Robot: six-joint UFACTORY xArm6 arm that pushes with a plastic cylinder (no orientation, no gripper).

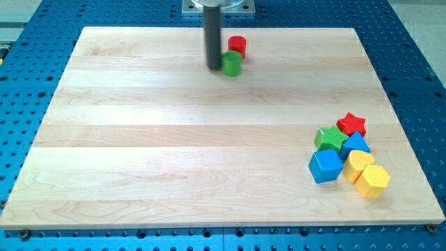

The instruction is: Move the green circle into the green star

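The green circle (232,63) sits near the view's top centre of the wooden board, touching or nearly touching a red block (237,46) just above and to its right. My tip (213,67) is right beside the green circle, on its left. The green star (329,138) lies at the view's lower right, in a tight cluster of blocks, far from the circle.
Around the green star are a red star (352,124), a blue block (355,144), a blue cube (325,166), a yellow heart-like block (359,164) and a yellow hexagon (373,181). The wooden board (139,160) lies on a blue perforated table.
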